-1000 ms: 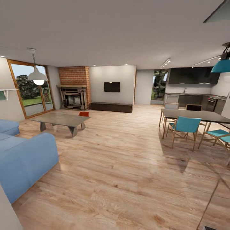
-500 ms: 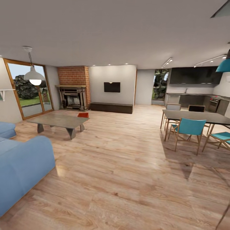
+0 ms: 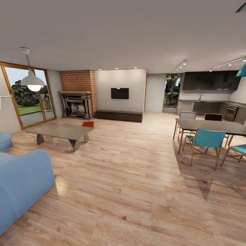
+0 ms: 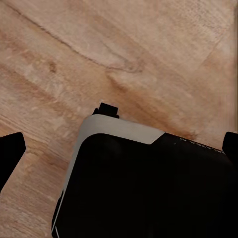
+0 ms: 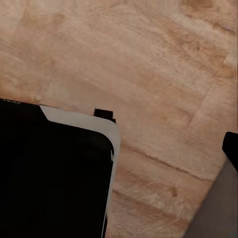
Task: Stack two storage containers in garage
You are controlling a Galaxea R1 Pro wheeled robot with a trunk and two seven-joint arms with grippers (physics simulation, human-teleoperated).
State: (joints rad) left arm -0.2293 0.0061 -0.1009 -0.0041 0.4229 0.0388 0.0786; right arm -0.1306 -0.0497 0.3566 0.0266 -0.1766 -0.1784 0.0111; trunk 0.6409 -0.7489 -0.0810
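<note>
An orange-red storage container (image 3: 88, 124) sits on the light wood plank floor of the living room, at the far end of the coffee table (image 3: 59, 131), near the brick fireplace (image 3: 78, 99). Just part of it shows past the tabletop, and I cannot make out a second container. The garage and its dark grey floor are out of view. In the left wrist view my left gripper (image 4: 119, 148) is open over the planks, its black fingertips (image 4: 10, 154) far apart. My right gripper (image 5: 119, 151) looks open too, with one fingertip (image 5: 231, 148) at the frame's edge.
A blue sofa (image 3: 20, 181) stands close at the left. A dining table (image 3: 212, 126) with teal chairs (image 3: 206, 141) is at the right, with the kitchen behind it. Wood-framed glass doors (image 3: 29, 97) are at the far left. A wide stretch of plank floor (image 3: 130, 177) runs ahead.
The whole head view has shifted, so the camera has moved: sofa and coffee table slid left, the dining set slid right and down. The things themselves have not moved.
</note>
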